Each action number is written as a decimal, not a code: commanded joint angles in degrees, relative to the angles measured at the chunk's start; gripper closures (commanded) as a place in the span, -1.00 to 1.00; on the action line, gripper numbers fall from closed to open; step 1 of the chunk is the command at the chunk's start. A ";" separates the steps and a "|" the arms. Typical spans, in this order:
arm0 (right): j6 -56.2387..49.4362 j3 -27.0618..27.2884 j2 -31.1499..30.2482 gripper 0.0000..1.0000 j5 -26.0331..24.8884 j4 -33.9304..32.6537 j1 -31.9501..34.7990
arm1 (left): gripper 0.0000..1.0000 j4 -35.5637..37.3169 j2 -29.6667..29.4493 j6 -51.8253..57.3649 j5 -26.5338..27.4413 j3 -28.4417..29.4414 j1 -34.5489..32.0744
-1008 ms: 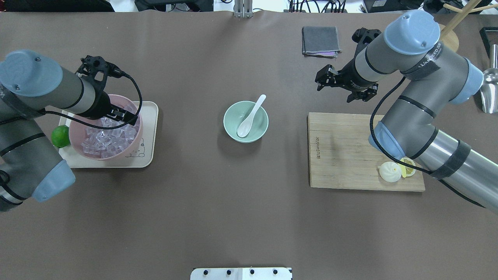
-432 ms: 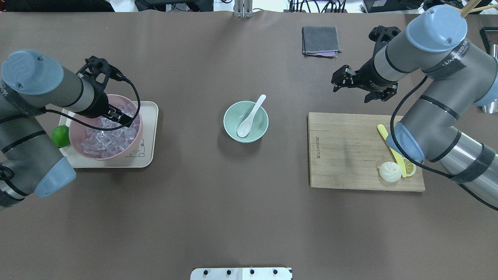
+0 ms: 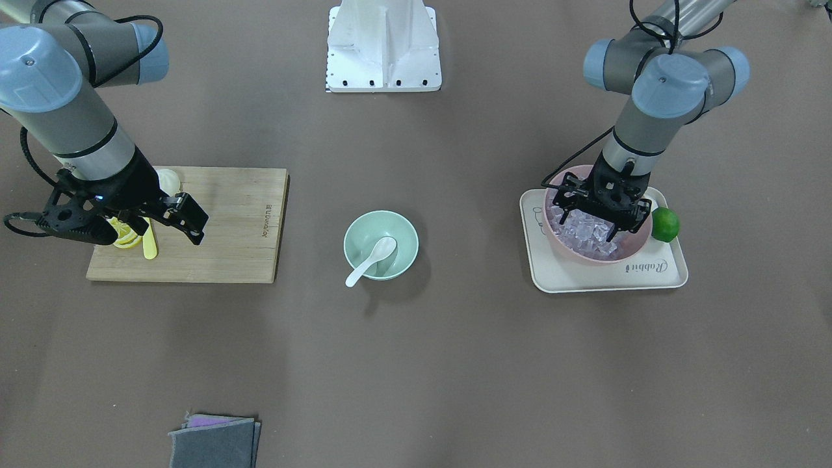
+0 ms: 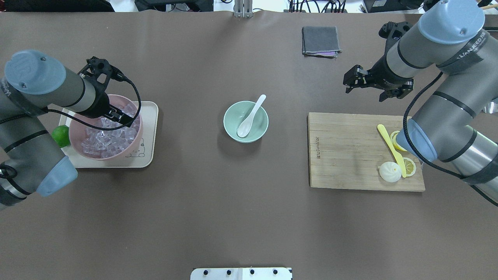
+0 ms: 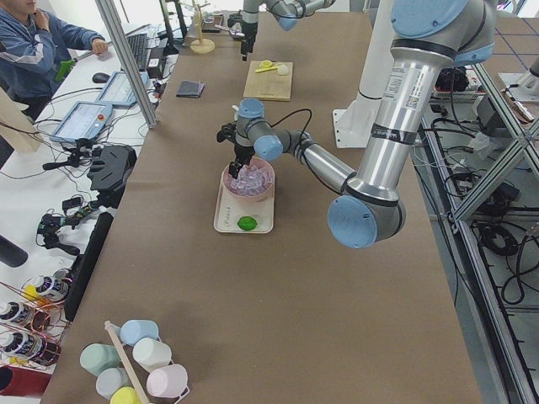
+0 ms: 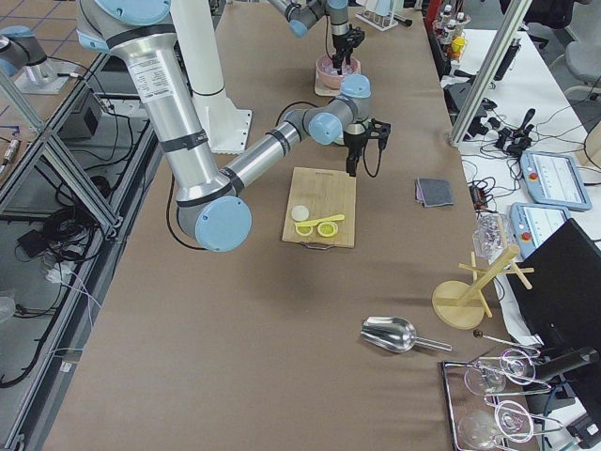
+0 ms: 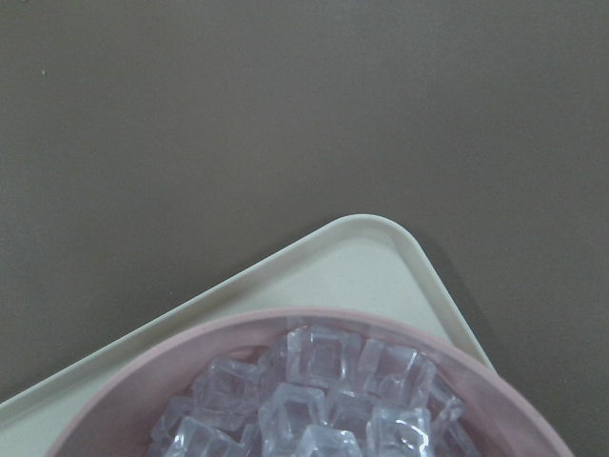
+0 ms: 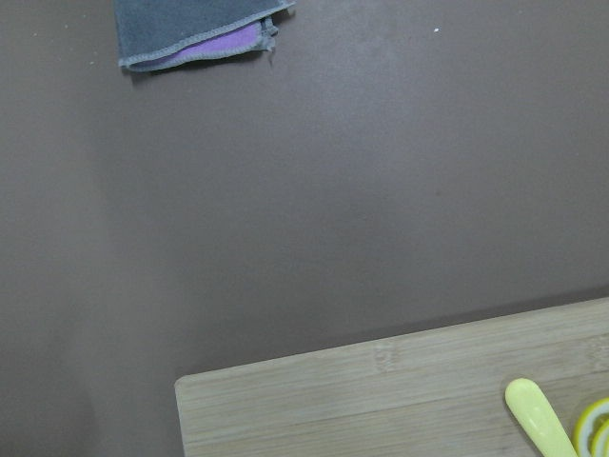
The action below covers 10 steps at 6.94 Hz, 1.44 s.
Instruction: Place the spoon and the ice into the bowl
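Observation:
The white spoon point(image 4: 249, 118) lies in the mint-green bowl point(image 4: 229, 116) at the table's middle, scoop down, handle over the far rim. It also shows in the front view point(image 3: 370, 257) in the bowl point(image 3: 404, 234). The clear ice cubes point(image 4: 103, 140) fill the pink bowl point(image 4: 138, 140) on the left. My left gripper point(image 4: 122, 118) is open, its fingers above the cubes at the bowl's far side point(image 3: 588, 221). The left wrist view shows ice point(image 7: 324, 400). My right gripper point(image 4: 363, 91) is open and empty, above the table beyond the cutting board point(image 4: 342, 155).
The pink bowl stands on a cream tray point(image 4: 149, 112) with a lime point(image 4: 60, 136) beside it. The board carries a yellow knife point(image 4: 389, 146), lemon slices point(image 4: 408, 166) and a white bun point(image 4: 390, 172). A folded grey cloth point(image 4: 320, 41) lies at the far side.
My right arm has swung to the right, away from the mint bowl, uncovering the yellow knife. My left gripper has shifted slightly above the pink bowl. Spoon and bowl have not moved.

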 commanded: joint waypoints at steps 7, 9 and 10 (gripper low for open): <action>-3.64 2.23 -2.26 -1.00 5.07 -0.33 2.96 | 1.00 0.83 -1.42 -2.97 -1.66 1.04 0.10; -3.64 2.49 -2.35 -1.00 6.74 -0.07 3.48 | 1.00 1.26 -1.34 -3.06 -2.73 0.34 0.01; -3.64 3.19 -2.44 -1.00 6.75 -0.33 3.83 | 1.00 3.62 -1.34 -3.06 -4.56 -1.67 -1.38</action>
